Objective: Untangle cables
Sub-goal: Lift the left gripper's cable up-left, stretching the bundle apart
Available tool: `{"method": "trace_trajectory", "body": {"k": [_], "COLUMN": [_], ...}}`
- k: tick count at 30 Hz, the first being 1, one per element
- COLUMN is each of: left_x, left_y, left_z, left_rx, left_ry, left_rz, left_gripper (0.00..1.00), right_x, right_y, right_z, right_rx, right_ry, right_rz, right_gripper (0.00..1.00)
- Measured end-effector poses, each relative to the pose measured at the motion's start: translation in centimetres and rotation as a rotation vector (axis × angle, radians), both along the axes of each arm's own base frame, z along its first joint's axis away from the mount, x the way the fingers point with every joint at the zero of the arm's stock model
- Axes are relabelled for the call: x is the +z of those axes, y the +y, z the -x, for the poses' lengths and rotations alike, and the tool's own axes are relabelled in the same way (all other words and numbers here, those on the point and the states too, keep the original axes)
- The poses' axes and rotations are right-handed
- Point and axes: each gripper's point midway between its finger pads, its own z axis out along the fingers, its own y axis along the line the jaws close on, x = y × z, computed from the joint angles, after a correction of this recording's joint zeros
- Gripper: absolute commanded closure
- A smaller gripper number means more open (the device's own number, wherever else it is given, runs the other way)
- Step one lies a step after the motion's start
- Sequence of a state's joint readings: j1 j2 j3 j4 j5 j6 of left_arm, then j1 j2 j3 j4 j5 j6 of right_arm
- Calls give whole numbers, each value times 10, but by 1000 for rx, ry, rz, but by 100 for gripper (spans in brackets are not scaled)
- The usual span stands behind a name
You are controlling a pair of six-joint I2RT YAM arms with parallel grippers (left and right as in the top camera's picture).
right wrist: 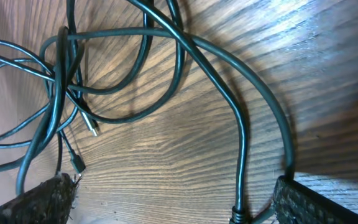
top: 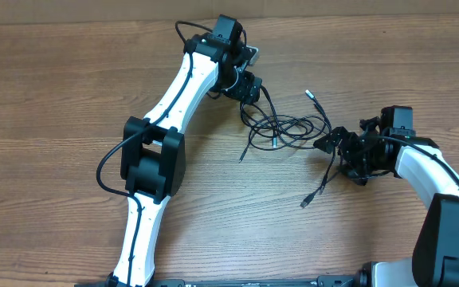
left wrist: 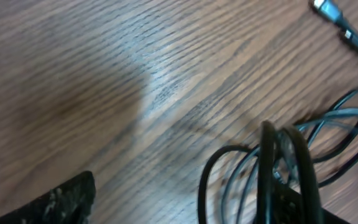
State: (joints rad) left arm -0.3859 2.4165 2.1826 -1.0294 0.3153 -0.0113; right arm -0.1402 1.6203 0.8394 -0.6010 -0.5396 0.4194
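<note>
While both grippers stand open, neither one clamps anything. Seen from overhead, the left gripper [top: 249,88] points down at the far middle of the table [top: 54,96]. In its wrist view one finger [left wrist: 61,202] sits at the lower left with bare wood beside it. At the lower right, several dark loops drape over what seems to be the other finger. The cables [top: 281,127] spread from that gripper toward the right as a loose black tangle of overlapping loops between the two arms.

The right gripper [top: 335,151] sits low at the tangle's right edge. Its wrist view shows the two pads [right wrist: 42,199] wide apart, with one strand [right wrist: 244,143] curving down between them, closer to the right pad. It is unclear whether the strand touches that pad. Beyond the pads, more loops cross each other at the upper left.

Loose plug ends lie out from the tangle: one [top: 309,93] beyond it, one [top: 241,159] nearer the left arm, and one [top: 304,204] toward the front, below the right gripper.
</note>
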Motion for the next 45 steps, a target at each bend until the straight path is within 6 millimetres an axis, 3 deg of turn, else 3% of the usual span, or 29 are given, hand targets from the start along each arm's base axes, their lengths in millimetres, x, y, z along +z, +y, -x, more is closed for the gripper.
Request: {"method": "trace_trajectory", "body": {"k": [3,8,11,14,17,27,30,34,40,45], "left_x": [2,2,-4,-17,-27,-14,4,43,121,180], "left_y": [-6,-9,-7,-4,-4,-24,-33,-42,-57,-71], "left_z": [4,9,14,21,24,27,28,20,5,7], "left_rx": [46,82,96,112,118,13,-59,-144,-337,-496], "left_ry": [44,92,117,155,167,161,141,57,-193,-377], "left_rz": [47,74,67,55,54,177,227,275,354,461], "left_gripper": [28,22,29,53,95,96,96,96,96,96], "right_x": [-1,-3,-4,-4,-5,-9,-9,-9,-9,-9], "right_y": [-1,-3,-5,-6,-7,-8,-8,-8,-8,-8], "right_z": [0,0,0,0,0,3,2,2,2,2], "right_rx": [-6,-21,-26,-29,-30,-32,-38,-51,-61,-69], "right_ry": [6,14,16,17,18,26,25,33,38,43], "right_rz": [14,26,36,45,50,57,57,53,50,47], "right_gripper": [0,0,0,0,0,0,0,0,0,0]}}
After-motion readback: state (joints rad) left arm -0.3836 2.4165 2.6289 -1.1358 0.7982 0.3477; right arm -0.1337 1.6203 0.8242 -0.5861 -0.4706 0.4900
